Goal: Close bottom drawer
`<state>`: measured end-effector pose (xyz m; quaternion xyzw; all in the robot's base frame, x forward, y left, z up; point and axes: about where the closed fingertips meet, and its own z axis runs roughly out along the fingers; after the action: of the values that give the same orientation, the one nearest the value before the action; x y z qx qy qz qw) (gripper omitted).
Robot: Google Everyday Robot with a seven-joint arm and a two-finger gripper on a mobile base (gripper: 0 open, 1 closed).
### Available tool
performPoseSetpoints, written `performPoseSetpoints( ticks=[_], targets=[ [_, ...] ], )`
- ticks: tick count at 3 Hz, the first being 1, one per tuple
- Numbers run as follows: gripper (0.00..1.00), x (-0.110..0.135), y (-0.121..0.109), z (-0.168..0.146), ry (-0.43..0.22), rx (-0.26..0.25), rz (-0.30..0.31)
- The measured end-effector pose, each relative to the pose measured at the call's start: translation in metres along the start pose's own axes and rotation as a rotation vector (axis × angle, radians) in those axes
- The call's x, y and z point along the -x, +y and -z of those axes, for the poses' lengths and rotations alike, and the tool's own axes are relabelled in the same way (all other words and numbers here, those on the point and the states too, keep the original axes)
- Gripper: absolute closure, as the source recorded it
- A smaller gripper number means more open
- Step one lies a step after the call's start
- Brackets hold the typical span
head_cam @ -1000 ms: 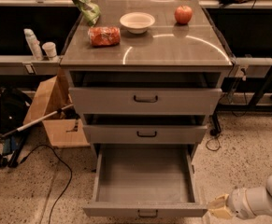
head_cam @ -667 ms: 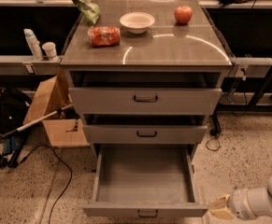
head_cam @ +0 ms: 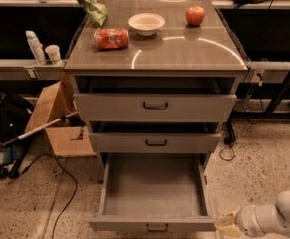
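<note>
The bottom drawer (head_cam: 154, 188) of the grey cabinet (head_cam: 154, 108) is pulled far out, its plain grey box empty. Its shallow front panel with a small black loop handle (head_cam: 157, 227) lies at the bottom edge of the camera view. The middle drawer (head_cam: 154, 142) and top drawer (head_cam: 154, 107) stand slightly ajar. My gripper (head_cam: 227, 225) is at the lower right, at the end of a white arm (head_cam: 276, 218), just right of the bottom drawer's front right corner.
On the cabinet top sit a white bowl (head_cam: 146, 23), a red apple (head_cam: 195, 15), a red can (head_cam: 110, 38) and a green bag (head_cam: 88, 1). A cardboard box (head_cam: 55, 118), a black bag (head_cam: 12, 121) and cables lie on the floor at left.
</note>
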<state>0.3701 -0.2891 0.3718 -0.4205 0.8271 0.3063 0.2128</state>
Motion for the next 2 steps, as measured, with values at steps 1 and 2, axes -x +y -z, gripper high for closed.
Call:
performPoseSetpoints(
  ticks=[1, 2],
  targets=[
    [1.00, -0.008, 0.001, -0.028, -0.034, 0.035, -0.002],
    [1.00, -0.013, -0.001, -0.045, -0.052, 0.051, -0.012]
  ],
)
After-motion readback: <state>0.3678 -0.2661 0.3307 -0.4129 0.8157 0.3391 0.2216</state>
